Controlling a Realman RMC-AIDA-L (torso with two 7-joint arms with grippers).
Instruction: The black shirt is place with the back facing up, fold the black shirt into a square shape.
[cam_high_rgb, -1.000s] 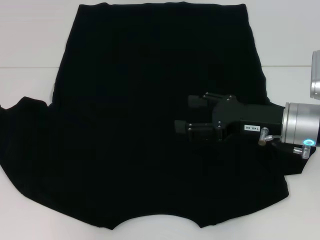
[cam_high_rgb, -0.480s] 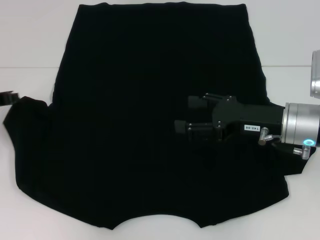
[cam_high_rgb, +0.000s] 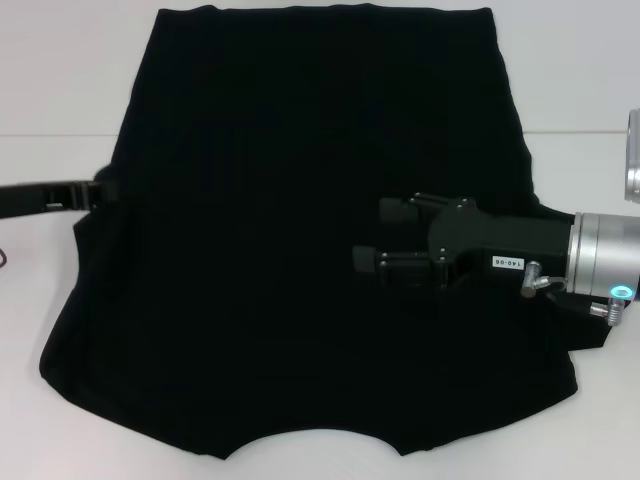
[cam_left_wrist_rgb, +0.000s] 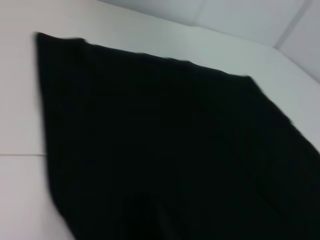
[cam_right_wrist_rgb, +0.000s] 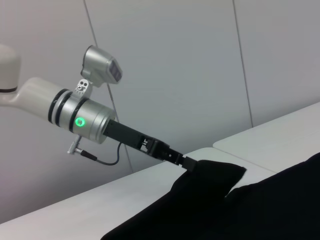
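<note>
We see the black shirt (cam_high_rgb: 300, 240) spread on the white table (cam_high_rgb: 40, 80), covering most of it. The left hand (cam_high_rgb: 100, 192) is at the shirt's left edge, clamped on the sleeve cloth and lifting it off the table, as we confirm in the right wrist view (cam_right_wrist_rgb: 192, 165). The right hand (cam_high_rgb: 375, 235) hovers over the shirt's right half, its fingers (cam_high_rgb: 395, 210) apart and gripping nothing.
</note>
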